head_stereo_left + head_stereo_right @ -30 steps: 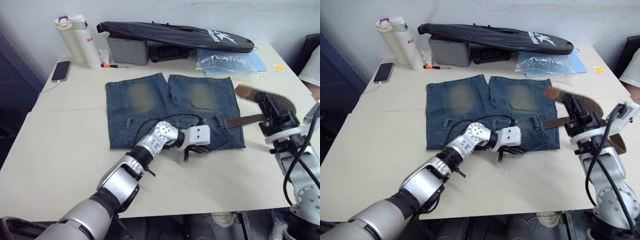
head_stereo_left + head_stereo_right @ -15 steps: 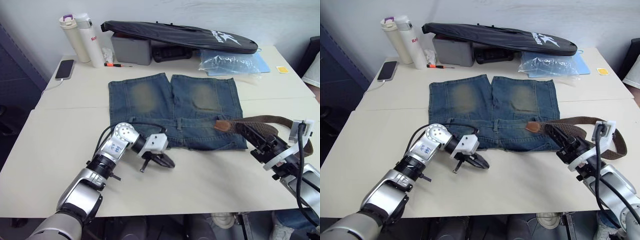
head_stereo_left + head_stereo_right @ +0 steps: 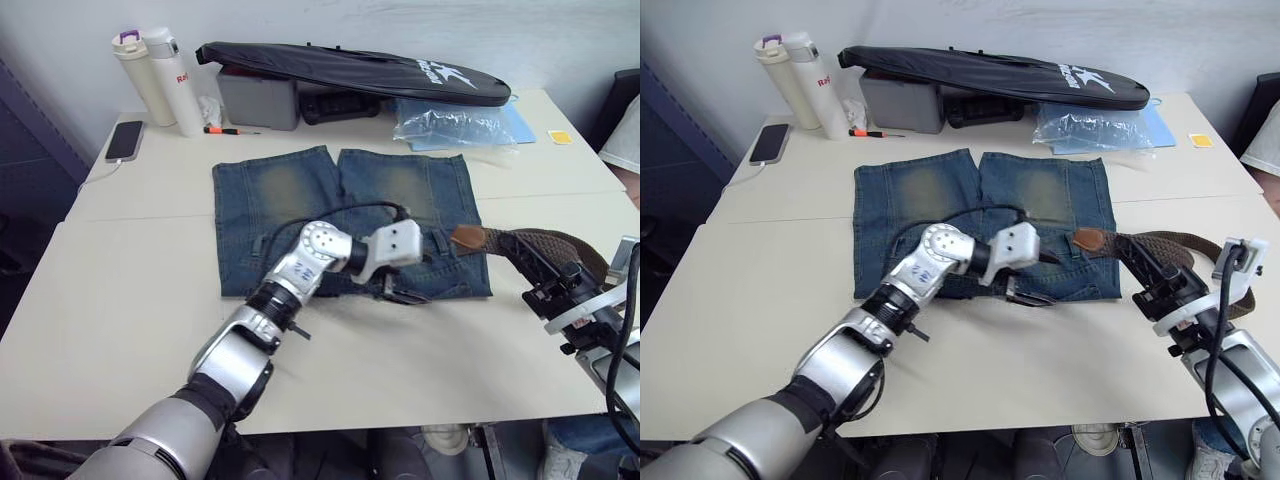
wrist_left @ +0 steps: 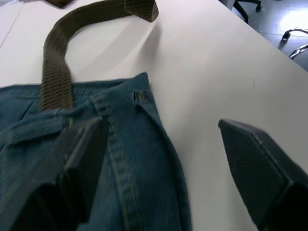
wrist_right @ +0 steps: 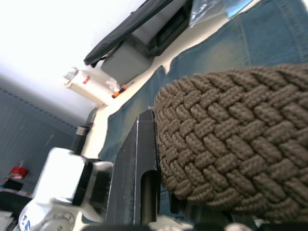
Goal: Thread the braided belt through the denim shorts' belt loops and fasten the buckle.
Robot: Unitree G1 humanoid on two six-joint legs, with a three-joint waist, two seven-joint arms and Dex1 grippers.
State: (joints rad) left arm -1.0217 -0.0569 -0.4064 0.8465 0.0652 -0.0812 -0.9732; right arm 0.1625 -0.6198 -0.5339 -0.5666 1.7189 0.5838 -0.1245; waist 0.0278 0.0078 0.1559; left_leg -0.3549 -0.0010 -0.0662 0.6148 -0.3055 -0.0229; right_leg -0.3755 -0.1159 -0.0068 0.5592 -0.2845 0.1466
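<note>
The pale surface (image 3: pixel 120 300) carries the denim shorts (image 3: pixel 340 215), spread flat in its middle. Behind the shorts lie a grey box (image 3: pixel 255 100) under a long black bag (image 3: pixel 350 70), and a clear plastic bag (image 3: pixel 455 125). To their left stand two bottles (image 3: pixel 160 80) and lies a phone (image 3: pixel 122 141).

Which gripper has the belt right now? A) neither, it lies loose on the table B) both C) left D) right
D: the right gripper is shut on the braided belt, while the left gripper hangs open over the waistband of the denim shorts.
</note>
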